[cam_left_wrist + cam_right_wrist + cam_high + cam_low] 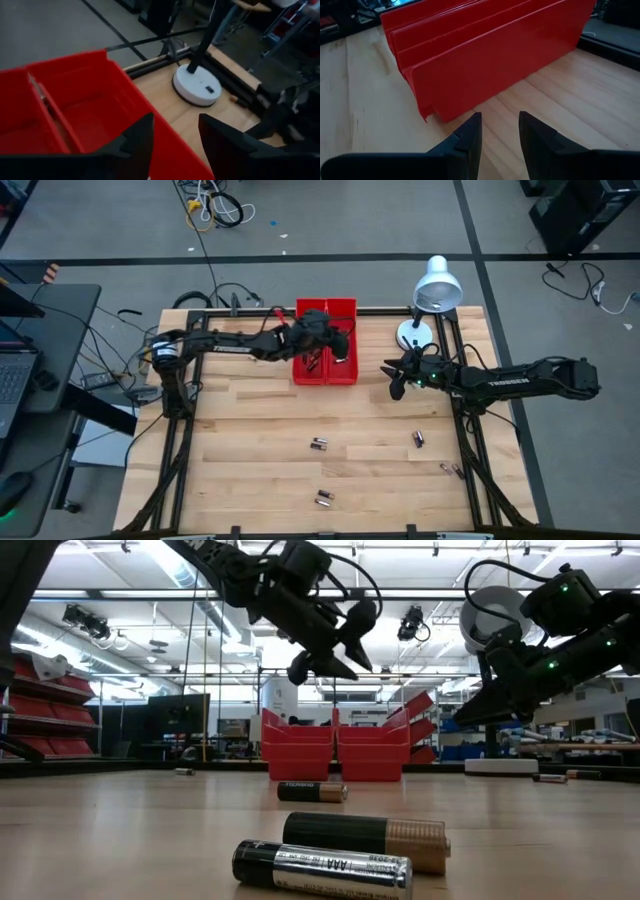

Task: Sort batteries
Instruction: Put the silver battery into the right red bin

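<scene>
Several batteries lie on the near half of the table (250, 480): one pair (322, 499) nearest the front edge, another battery (319, 444) farther in, one to its right, and one against the right rail. In the low view, two of them (325, 868) lie touching, side by side. The middle of the table between batteries and bins is open board.

The right gripper (397, 377) hovers just right of the red bins (325, 370), arm stretched in from the right; its fingers (470, 135) stand slightly apart and empty.

The left gripper (335, 345) hangs over the right bin, raised above its rim, with fingers (137, 140) parted, nothing between them. Bin contents are hard to make out.

A lamp (425, 305) stands at the far right corner.
</scene>
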`<state>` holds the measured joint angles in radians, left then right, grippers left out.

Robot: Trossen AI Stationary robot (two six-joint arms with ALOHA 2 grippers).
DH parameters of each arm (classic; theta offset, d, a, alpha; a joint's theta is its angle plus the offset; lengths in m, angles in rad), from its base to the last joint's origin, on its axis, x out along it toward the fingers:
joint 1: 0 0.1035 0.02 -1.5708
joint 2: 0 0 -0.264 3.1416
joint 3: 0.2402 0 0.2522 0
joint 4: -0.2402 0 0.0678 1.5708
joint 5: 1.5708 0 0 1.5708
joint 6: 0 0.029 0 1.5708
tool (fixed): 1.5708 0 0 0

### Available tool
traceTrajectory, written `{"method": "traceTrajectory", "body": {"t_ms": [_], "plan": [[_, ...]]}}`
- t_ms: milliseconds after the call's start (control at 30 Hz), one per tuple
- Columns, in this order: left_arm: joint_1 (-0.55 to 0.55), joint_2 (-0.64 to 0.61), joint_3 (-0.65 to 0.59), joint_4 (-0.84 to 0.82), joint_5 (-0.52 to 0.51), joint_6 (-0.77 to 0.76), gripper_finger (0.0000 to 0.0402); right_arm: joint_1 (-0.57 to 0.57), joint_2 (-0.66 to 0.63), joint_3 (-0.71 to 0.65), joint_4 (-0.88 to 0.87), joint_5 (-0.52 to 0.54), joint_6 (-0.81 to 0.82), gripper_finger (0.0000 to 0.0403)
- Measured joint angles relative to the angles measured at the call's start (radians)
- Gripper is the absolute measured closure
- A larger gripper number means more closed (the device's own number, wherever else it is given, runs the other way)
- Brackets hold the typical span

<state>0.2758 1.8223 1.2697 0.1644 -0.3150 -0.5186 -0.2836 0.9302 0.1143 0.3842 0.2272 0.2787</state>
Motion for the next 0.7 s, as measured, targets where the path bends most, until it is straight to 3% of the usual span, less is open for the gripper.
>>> {"method": "traceTrajectory", "body": {"t_ms": [233,467,700], "plan": [[0.002,-0.147,0.000,-0.215,0.001,0.078,0.0229,0.000,0.000,0.000,0.003,0.000,0.006,0.0286],[0.003,-0.270,0.001,-0.478,-0.229,0.073,0.0229,0.000,0.000,0.000,0.004,0.000,0.006,0.0286],[0.016,-0.281,0.001,-0.782,-0.402,-0.169,0.0229,0.000,0.000,0.000,0.004,0.000,0.006,0.0286]]}}
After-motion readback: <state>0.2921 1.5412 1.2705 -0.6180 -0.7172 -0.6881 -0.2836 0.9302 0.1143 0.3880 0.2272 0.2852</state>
